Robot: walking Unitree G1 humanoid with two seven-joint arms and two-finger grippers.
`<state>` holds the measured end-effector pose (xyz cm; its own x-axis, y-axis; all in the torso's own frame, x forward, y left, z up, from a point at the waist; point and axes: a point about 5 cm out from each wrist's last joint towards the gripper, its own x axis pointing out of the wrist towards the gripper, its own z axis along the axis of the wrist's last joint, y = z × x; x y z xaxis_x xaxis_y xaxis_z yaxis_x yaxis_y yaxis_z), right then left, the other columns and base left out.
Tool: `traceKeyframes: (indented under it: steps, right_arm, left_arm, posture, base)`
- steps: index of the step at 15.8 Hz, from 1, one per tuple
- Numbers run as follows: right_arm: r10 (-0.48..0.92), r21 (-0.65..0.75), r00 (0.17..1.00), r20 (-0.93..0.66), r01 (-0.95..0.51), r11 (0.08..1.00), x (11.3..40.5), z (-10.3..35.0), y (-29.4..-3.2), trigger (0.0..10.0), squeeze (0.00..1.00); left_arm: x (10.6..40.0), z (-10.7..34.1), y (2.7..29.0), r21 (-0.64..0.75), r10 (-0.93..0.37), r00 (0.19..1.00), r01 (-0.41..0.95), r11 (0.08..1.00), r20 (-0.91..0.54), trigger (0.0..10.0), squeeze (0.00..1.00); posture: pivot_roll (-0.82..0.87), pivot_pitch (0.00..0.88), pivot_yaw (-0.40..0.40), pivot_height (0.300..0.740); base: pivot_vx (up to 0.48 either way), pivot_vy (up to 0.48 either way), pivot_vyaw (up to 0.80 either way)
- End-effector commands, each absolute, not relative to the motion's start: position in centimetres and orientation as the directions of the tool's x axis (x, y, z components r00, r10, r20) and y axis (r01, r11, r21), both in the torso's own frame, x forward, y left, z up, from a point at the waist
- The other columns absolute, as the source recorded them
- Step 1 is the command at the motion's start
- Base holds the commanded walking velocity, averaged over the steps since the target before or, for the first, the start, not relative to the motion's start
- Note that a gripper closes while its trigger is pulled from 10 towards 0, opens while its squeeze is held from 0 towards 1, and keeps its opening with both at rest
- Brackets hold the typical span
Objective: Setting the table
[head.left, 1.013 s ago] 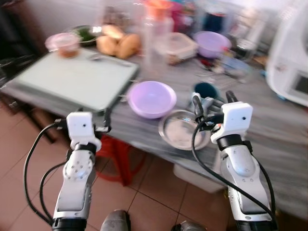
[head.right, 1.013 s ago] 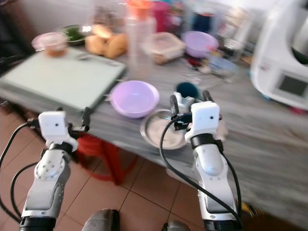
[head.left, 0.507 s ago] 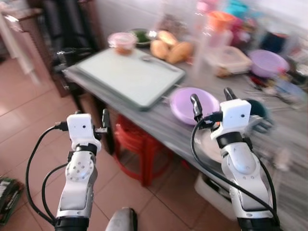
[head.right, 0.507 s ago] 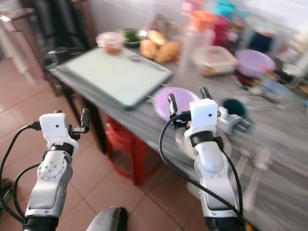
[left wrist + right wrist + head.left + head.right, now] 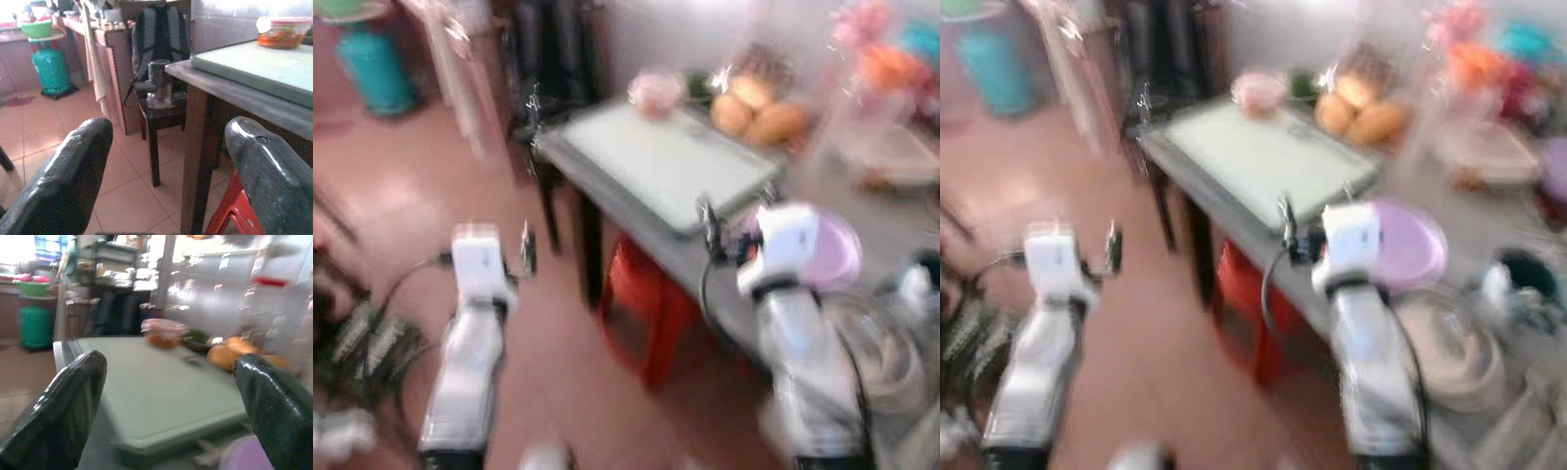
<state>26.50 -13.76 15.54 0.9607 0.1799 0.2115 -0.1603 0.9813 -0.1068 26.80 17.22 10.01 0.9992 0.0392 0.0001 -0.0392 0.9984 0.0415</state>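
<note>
- Head views are pretty smeared, so only the big stuff is readable.
- Grey stone-look table (image 5: 636, 211) runs along the right side, with a big pale green cutting board (image 5: 671, 162) lying flat on its far left end.
- Lilac plastic bowl (image 5: 1408, 245) sits just right of the board's near corner, and a shiny round metal dish (image 5: 1454, 348) is just beside it, nearer.
- Right gripper (image 5: 168, 396) has its fingers spread wide with nothing between them, hovering over the table edge by the board.
- Left gripper (image 5: 168, 171) is also wide apart and empty, held out over the tiled floor, left of the table.
- Lidded plastic tub of orange food (image 5: 284, 32) sits at the board's far end.
- Red plastic stool (image 5: 641, 308) is under the table.
- Teal gas cylinder (image 5: 51, 71) stands far off to the left.
</note>
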Motion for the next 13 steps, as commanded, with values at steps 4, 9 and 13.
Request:
traceKeyframes:
  steps: [4,9,13]
  right_arm:
    - [0.206,-0.085,0.957,0.203,-0.192,0.978,26.5,15.5,-13.5,10.0,0.0]
    - [0.172,-0.052,0.972,0.158,-0.166,0.985,26.3,14.5,-14.3,10.0,0.0]
    - [0.11,-0.015,0.988,0.107,-0.109,0.994,26.4,13.6,-15.3,10.0,0.0]
  left_arm:
    - [26.8,10.2,17.5,0.038,0.067,0.998,-0.067,0.997,0.01,10.0,0.0]
    - [26.2,9.6,18.3,0.081,0.081,0.997,-0.081,0.993,-0.002,10.0,0.0]
    - [25.2,9.1,18.4,0.099,0.076,0.997,-0.074,0.992,-0.017,10.0,0.0]
  posture:
    - [-0.01,0.0,0.006,0.74]
    - [0.0,0.0,0.004,0.74]
    - [0.01,0.0,-0.008,0.74]
  base:
    - [0.0,0.0,0.8]
    - [0.0,0.384,0.8]
    - [0.0,0.48,0.2]
